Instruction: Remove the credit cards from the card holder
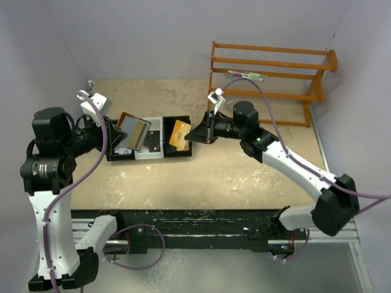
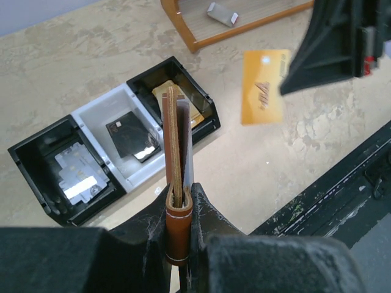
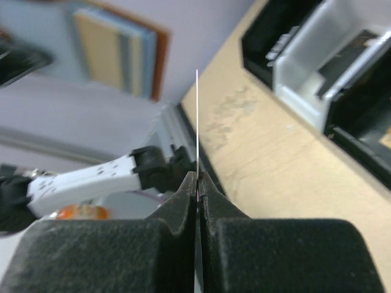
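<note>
My left gripper (image 1: 117,138) is shut on the brown leather card holder (image 1: 133,130) and holds it upright above the tray's left end. The holder is edge-on in the left wrist view (image 2: 175,183). Credit cards sit in it, showing as tan and light blue layers in the right wrist view (image 3: 116,52) and as a grey-blue edge (image 2: 188,140). My right gripper (image 1: 195,134) is shut on an orange-yellow flat piece (image 1: 179,134), held in the air over the tray's right end. That piece also shows in the left wrist view (image 2: 264,85) and edge-on as a thin line (image 3: 197,116) in the right wrist view.
A black-and-white three-compartment tray (image 1: 156,154) lies on the table. It holds a shiny card on the left (image 2: 76,174), a dark card in the middle (image 2: 131,137) and an orange-yellow piece on the right (image 2: 160,91). A wooden rack (image 1: 269,73) stands at the back right.
</note>
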Tool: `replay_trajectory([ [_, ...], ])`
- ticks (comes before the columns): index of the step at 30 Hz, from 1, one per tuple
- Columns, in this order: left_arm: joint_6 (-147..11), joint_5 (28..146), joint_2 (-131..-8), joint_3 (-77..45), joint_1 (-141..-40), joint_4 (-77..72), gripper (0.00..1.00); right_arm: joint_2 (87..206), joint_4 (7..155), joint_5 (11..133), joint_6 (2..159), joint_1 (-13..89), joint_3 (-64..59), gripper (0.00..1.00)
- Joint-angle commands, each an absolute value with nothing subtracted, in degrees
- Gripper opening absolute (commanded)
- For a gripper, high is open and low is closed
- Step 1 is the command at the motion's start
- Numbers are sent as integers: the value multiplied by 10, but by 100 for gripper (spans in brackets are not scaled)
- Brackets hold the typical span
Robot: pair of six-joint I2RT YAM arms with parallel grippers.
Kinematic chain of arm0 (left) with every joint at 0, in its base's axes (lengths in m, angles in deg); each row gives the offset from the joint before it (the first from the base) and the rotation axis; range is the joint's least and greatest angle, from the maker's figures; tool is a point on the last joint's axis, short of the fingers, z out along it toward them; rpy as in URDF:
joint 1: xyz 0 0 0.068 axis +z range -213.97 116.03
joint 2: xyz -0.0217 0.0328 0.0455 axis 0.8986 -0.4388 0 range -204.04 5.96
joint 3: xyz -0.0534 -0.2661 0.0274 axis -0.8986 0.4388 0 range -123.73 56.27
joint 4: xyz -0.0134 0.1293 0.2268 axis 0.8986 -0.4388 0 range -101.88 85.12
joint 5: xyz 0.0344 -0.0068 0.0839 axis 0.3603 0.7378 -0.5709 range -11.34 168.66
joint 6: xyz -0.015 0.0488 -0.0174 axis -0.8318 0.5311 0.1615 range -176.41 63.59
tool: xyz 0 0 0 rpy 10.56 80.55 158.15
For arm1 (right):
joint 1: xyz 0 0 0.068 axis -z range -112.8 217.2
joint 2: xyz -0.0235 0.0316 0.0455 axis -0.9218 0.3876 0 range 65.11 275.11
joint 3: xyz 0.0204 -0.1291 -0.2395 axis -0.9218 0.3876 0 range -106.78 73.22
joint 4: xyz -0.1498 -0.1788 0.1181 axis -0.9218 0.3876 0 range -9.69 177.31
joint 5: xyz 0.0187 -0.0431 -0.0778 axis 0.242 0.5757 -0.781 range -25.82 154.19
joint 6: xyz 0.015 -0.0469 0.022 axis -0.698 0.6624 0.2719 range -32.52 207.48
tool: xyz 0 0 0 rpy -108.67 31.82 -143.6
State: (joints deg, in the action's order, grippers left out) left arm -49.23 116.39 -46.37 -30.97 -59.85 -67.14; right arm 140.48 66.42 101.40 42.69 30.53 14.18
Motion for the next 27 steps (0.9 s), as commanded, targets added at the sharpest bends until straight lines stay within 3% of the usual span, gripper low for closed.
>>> replay_trajectory([
  [1,-439,1167,-449,-312,-597,-691,7,1478,807,928,547,309,45,0],
  [12,-421,1226,-438,-332,-597,-727,7,1736,968,792,655,308,-169,0],
  [27,-429,1249,-439,-364,-597,-742,8,1845,961,767,656,305,-242,0],
])
